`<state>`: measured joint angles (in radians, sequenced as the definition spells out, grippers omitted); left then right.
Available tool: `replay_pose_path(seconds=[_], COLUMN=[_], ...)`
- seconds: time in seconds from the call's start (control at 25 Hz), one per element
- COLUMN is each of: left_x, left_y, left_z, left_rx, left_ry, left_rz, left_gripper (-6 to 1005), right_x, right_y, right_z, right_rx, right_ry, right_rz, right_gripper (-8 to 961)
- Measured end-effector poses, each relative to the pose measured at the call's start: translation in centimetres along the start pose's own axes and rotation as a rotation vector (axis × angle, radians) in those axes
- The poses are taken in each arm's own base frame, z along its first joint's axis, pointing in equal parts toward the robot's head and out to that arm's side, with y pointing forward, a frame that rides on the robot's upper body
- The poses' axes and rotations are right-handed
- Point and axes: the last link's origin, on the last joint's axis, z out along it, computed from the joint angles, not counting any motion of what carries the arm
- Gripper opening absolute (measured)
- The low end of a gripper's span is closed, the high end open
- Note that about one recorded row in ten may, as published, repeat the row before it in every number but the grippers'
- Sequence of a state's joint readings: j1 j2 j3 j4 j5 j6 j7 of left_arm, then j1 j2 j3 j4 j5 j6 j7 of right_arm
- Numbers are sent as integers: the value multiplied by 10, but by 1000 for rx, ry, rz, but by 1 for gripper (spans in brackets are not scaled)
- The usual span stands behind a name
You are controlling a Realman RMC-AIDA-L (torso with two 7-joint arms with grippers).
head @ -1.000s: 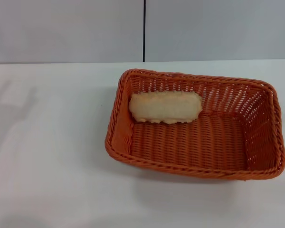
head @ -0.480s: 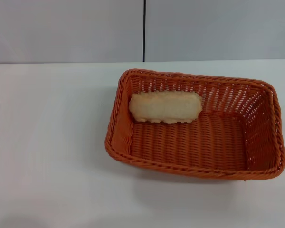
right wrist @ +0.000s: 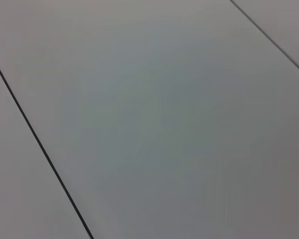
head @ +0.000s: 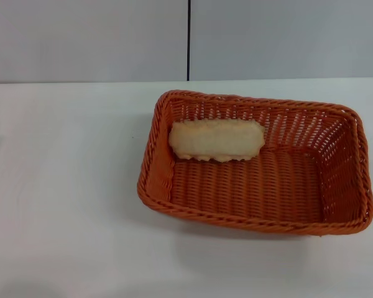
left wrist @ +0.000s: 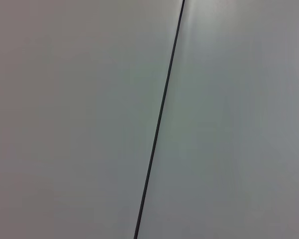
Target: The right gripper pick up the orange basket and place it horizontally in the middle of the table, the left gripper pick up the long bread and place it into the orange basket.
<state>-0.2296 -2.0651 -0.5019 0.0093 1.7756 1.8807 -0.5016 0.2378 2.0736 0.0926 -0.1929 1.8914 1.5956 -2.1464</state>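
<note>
Your orange basket sat lengthwise on the table, slightly toward 3 o'clock; long bread lay inside, pale side up, against the 12 o'clock wall; neither gripper was visible, the left was open, the right part open; wrist views showed only grey panels.

Rectangular orange woven wicker basket: ribbed weave, braided rim, slight sheen. Oblong pale cream toy loaf: matt, soft-looking, faintly grainy face, crinkled edges. Flat white tabletop: smooth, matt. Grey wall panels: smooth, matt, thin dark seams.
</note>
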Motion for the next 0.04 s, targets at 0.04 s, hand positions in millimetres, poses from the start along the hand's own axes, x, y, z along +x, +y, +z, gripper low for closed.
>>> replay_pose_path(seconds=[0.04], left_x=[0], left_y=[0], left_z=[0], left_rx=[0], left_ry=[0], left_rz=[-1], left_gripper=[847], right_x=[0], right_y=[0], right_z=[0], right_rx=[1], right_ry=[0], right_rz=[2], right_gripper=[422])
